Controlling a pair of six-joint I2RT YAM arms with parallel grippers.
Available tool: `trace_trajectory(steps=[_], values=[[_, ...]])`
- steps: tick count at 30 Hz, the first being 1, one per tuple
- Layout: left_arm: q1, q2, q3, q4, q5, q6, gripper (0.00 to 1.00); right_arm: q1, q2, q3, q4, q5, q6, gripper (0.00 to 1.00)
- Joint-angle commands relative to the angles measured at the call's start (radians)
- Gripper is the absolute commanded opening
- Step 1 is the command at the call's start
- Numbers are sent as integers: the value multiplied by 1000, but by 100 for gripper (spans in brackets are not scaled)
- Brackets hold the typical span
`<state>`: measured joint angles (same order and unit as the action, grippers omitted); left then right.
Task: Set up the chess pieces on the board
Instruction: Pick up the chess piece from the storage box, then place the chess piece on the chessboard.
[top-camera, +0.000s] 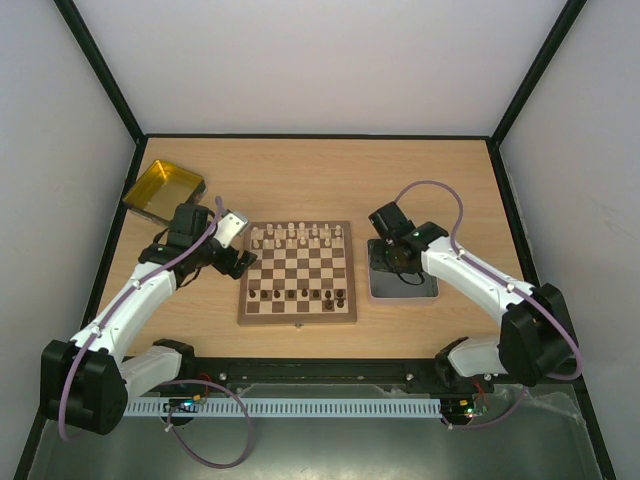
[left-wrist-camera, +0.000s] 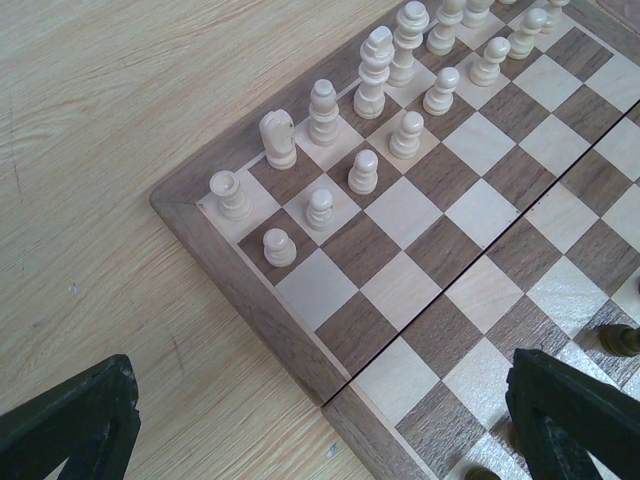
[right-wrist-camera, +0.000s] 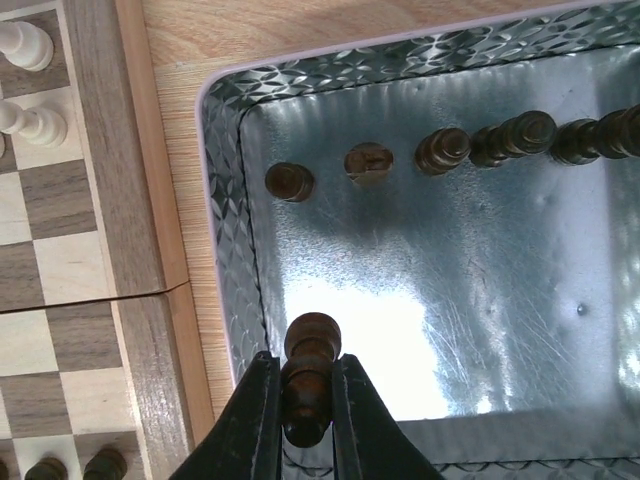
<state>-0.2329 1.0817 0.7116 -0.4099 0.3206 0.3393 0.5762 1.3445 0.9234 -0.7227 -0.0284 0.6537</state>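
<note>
The board (top-camera: 297, 318) lies mid-table. Cream chess pieces (top-camera: 300, 236) fill its far rows and a few dark ones (top-camera: 300, 293) stand near the front. In the left wrist view cream pieces (left-wrist-camera: 278, 138) crowd the board's (left-wrist-camera: 250, 300) corner. My left gripper (left-wrist-camera: 325, 430) hangs open over the board's left edge, holding nothing. My right gripper (right-wrist-camera: 308, 400) is shut on a dark brown piece (right-wrist-camera: 311, 345), lifted above the grey tray (right-wrist-camera: 225, 200). Several more dark pieces (right-wrist-camera: 443, 150) lie in a row along the tray's far side.
A yellow tray (top-camera: 163, 190) sits at the back left, behind my left arm. The grey tray (top-camera: 372, 290) lies just right of the board, its rim close to the board's (right-wrist-camera: 100, 200) border. Black frame posts edge the table.
</note>
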Motion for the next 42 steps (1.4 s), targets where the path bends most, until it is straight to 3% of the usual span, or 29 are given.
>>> trace_trajectory(steps=[1, 12, 19, 25, 42], values=[[-5, 7, -6, 8, -5, 0, 100, 22, -19, 55, -50, -13, 15, 6], [-5, 8, -8, 9, -7, 1, 100, 416, 79, 263, -125, 63, 184, 6], [-5, 7, -8, 9, -8, 1, 100, 567, 171, 290, -139, 72, 216, 6], [-6, 9, -6, 8, -9, 2, 100, 619, 217, 291, -137, 73, 217, 6], [-7, 10, -8, 10, -10, 1, 100, 623, 303, 297, -88, 99, 188, 10]])
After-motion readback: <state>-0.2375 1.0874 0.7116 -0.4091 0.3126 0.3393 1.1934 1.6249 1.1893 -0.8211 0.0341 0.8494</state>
